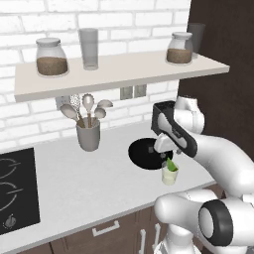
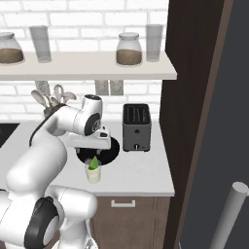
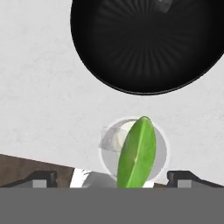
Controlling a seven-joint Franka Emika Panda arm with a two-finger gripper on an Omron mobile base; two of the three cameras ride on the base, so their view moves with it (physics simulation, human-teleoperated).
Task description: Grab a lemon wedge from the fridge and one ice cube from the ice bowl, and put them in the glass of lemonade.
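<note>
One lemon wedge (image 3: 137, 153) upright in glass of lemonade (image 3: 161, 151), tip upward

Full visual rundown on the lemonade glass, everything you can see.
The glass is a short clear tumbler holding pale liquid, upright on the white counter near its front edge, just in front of the black bowl and apart from it. A green lemon wedge stands in it, tip poking above the rim.

Green lemon wedge (image 3: 138, 151) stands in the glass of lemonade (image 3: 109, 146) beside the ice bowl (image 3: 144, 43).
</note>
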